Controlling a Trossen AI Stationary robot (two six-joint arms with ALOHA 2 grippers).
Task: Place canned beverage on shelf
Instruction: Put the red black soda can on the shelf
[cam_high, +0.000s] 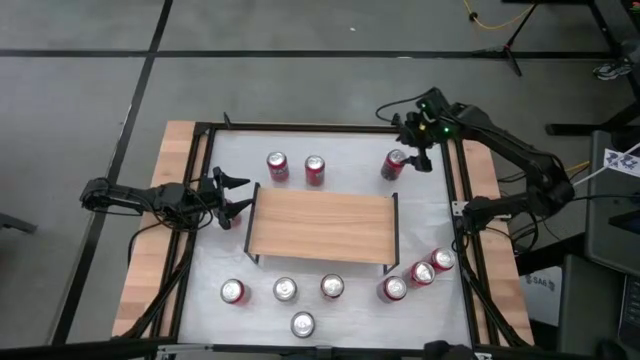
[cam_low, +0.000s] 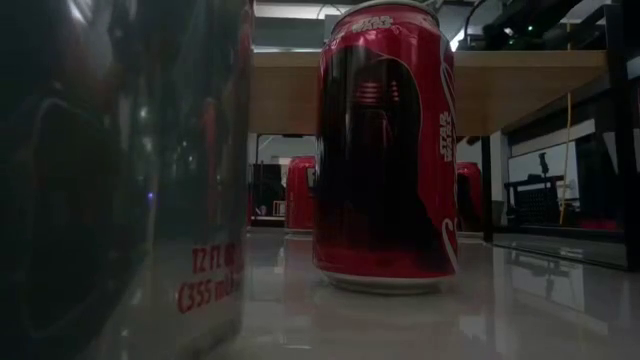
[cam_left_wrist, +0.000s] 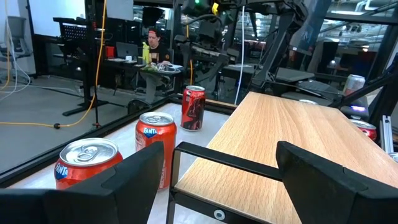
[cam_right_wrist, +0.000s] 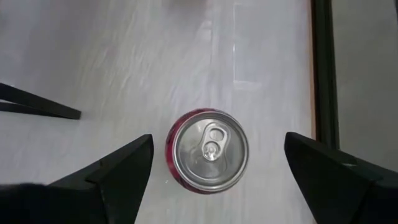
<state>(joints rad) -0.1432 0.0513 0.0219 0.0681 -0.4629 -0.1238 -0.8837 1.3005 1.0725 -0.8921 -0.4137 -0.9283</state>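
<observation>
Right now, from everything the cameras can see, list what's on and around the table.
shelf: one, light wood top on black legs, middle of the table, nothing on it.
cans: eleven, most red with silver tops, a couple silver-grey, upright; three along one long side of the shelf, seven along the other, one by its left end.
table: one, white surface with wood edges and a black frame.
person: one, seated at a desk in the room beyond.
left gripper: one, dark, open, at the shelf's left end.
right gripper: one, dark, open, above the end can of the three.
</observation>
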